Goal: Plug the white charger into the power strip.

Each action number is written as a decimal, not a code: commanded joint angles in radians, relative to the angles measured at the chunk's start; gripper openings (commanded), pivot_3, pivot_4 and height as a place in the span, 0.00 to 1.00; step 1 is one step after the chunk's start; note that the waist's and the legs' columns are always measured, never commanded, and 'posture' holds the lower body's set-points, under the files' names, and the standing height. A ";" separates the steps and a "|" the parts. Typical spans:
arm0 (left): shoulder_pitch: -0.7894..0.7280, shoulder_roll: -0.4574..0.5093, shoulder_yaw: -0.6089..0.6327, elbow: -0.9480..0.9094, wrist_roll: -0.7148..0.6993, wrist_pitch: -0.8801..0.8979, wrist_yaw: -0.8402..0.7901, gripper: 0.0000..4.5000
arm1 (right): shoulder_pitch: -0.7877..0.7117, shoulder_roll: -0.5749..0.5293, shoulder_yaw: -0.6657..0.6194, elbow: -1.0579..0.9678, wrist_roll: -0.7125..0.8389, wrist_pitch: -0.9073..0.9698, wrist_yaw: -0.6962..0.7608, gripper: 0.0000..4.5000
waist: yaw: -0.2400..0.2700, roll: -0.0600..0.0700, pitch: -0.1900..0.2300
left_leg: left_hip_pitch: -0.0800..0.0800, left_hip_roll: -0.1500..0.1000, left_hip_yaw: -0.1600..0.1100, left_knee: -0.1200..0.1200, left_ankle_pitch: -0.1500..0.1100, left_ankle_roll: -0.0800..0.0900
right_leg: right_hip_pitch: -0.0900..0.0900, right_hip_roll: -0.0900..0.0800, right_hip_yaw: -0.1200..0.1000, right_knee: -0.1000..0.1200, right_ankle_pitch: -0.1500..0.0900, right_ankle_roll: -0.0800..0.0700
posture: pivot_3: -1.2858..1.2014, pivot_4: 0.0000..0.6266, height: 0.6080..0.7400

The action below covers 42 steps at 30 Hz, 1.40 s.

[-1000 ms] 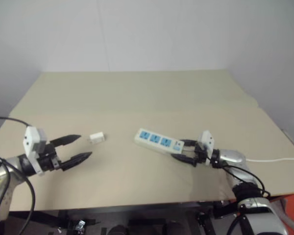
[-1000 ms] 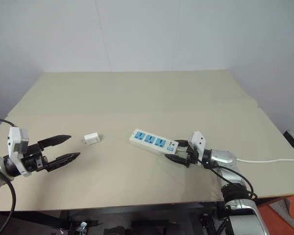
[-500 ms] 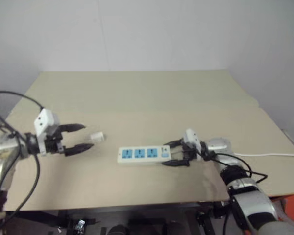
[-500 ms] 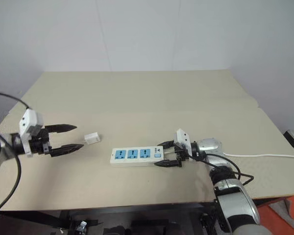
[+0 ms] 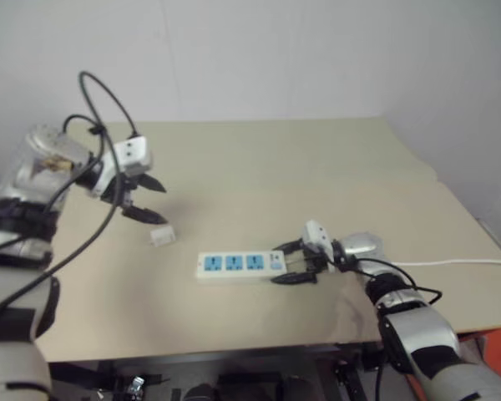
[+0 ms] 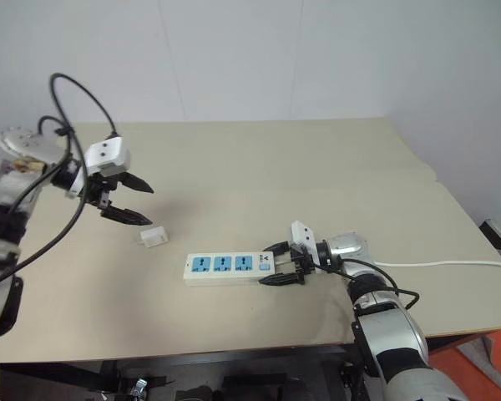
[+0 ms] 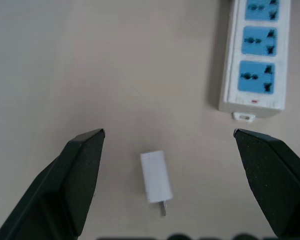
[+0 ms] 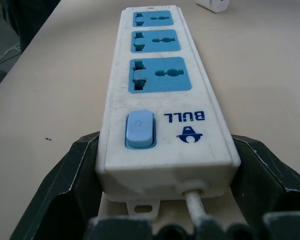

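Right gripper (image 6: 277, 264) has its jaws clamped on the switch end of the power strip (image 6: 229, 267). Left gripper (image 5: 147, 201), jaws spread wide, hangs over the white charger (image 5: 162, 236) lying loose on the desk (image 5: 317, 167). Pickup and plugging are yet to come.

Glossy white plastic power strip (image 8: 162, 100), smooth plastic charger (image 7: 156, 176), matt beige table (image 5: 275, 167)
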<state>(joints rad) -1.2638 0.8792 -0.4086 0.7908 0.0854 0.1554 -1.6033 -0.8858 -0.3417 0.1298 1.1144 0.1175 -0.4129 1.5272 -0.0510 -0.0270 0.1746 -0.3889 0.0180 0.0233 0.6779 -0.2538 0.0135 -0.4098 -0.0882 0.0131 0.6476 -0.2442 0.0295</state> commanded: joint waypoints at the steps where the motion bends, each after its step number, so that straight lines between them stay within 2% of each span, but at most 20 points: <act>1: -0.091 -0.032 -0.066 0.138 0.143 -0.109 0.035 1.00 | 0.000 -0.003 0.001 0.038 -0.042 -0.011 -0.039 0.76 | -0.002 0.000 0.000 | 0.000 0.000 0.000 0.000 0.000 0.000 | 0.000 0.000 0.000 0.000 0.000 0.000 | 0.52 0.24 1.00; 7: -0.179 -0.160 -0.103 0.354 0.261 -0.054 0.102 1.00 | 0.008 0.009 -0.008 0.047 -0.053 -0.014 -0.077 0.76 | 0.002 0.000 0.000 | 0.000 0.000 0.000 0.001 0.000 0.000 | 0.000 0.000 0.000 0.001 0.001 0.002 | 0.52 0.24 1.00; 16: -0.195 -0.267 -0.102 0.473 0.347 0.004 0.186 1.00 | 0.008 0.017 -0.009 0.049 -0.070 -0.009 -0.111 0.76 | -0.002 -0.001 -0.001 | 0.000 0.000 0.000 0.001 0.000 0.000 | 0.000 0.000 0.000 0.001 0.001 0.002 | 0.52 0.24 1.00; 21: -0.170 -0.302 -0.099 0.497 0.378 0.017 0.251 1.00 | 0.014 0.019 -0.008 0.044 -0.072 -0.008 -0.117 0.76 | -0.004 -0.001 -0.001 | 0.000 0.000 -0.001 0.001 0.000 0.000 | 0.000 0.000 0.000 0.001 0.001 0.003 | 0.52 0.24 1.00; 29: -0.148 -0.337 -0.096 0.508 0.393 0.044 0.249 1.00 | 0.026 0.022 -0.003 0.037 -0.078 -0.009 -0.126 0.76 | -0.007 -0.001 -0.001 | 0.000 0.000 -0.001 0.001 0.000 0.000 | 0.000 0.000 0.000 0.001 0.002 0.003 | 0.52 0.24 1.00; 42: -0.112 -0.344 -0.117 0.512 0.435 0.046 0.263 1.00 | 0.032 0.025 -0.002 0.034 -0.085 -0.007 -0.144 0.76 | -0.016 -0.002 -0.001 | 0.000 0.000 -0.001 0.001 0.000 0.000 | 0.000 0.000 0.000 0.002 0.002 0.003 | 0.52 0.24 1.00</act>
<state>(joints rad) -1.3720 0.5313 -0.5196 1.3028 0.5084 0.1990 -1.3449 -0.8844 -0.3113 0.1082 1.1269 0.0823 -0.4295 1.4282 -0.0671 -0.0286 0.1735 -0.3884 0.0181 0.0223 0.6787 -0.2537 0.0132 -0.4094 -0.0885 0.0132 0.6494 -0.2426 0.0323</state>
